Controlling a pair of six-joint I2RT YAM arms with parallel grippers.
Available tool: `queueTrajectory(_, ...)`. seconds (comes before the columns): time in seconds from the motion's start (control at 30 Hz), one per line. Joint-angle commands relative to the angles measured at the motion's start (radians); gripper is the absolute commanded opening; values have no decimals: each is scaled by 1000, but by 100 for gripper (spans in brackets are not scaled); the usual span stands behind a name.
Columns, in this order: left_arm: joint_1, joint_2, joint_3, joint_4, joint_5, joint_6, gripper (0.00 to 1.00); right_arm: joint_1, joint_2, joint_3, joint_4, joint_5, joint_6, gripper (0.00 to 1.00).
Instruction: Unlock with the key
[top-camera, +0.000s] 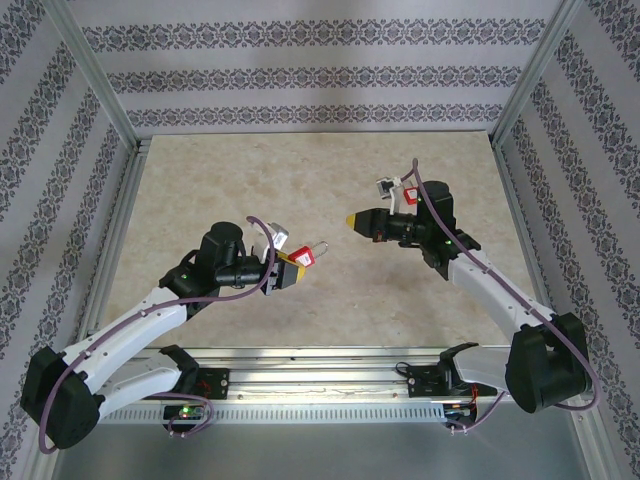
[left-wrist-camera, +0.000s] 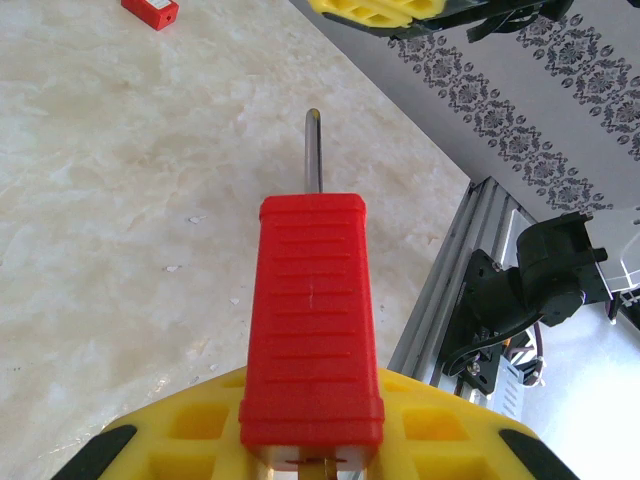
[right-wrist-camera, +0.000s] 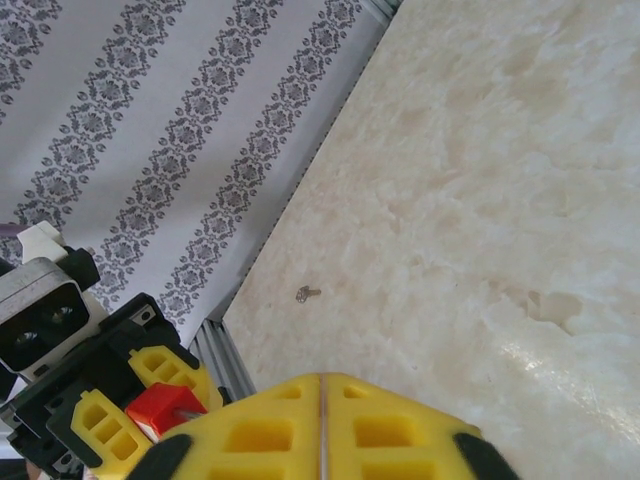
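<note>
Padlock (left-wrist-camera: 312, 320) clamped in left gripper (left-wrist-camera: 312, 445), shackle (left-wrist-camera: 313, 150) forward.

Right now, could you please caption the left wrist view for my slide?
Left end effector grips a red padlock, shackle pointing out over the marble table.

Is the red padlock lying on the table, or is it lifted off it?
Lifted. The left end effector clamps the red padlock between its yellow fingers, clear above the table.

I work in a laboratory robot cell: a marble-look tabletop (top-camera: 320, 180) boxed in by aluminium frame posts (top-camera: 95, 75) and wallpaper-patterned panels (top-camera: 320, 75), with left arm (top-camera: 130, 325) and right arm (top-camera: 500, 290) bolted to a slotted rail (top-camera: 320, 365) at its near edge.
</note>
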Motion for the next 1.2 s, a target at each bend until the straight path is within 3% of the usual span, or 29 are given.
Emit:
queueTrajectory(0.0,7,13,21,31,3,8,0,49,-18,-2,-2,30,13,39)
queueTrajectory(0.07,7,25,17,66,20,-7,0,94,-39,-22,10,58,9,51)
queueTrajectory(0.2,6,57,26,83,52,-13,0,158,-73,-70,52,90,-5,62)
queueTrajectory(0.5,6,41,38,77,49,-2,0,229,-43,-100,97,67,-24,64)
queueTrajectory(0.57,6,33,43,75,7,1,0,252,-32,-80,47,112,-28,65)
queueTrajectory(0.67,-5,0,34,71,-128,22,0,259,-28,-90,74,167,78,76)
queueTrajectory(0.73,-21,-28,21,79,-216,54,0,278,-49,-99,85,245,163,92)
queueTrajectory(0.93,-67,-47,-31,162,-361,120,0,348,-71,-76,68,423,422,94)
queueTrajectory(1.17,-85,11,-45,225,-367,119,0,416,-82,-64,100,582,576,93)
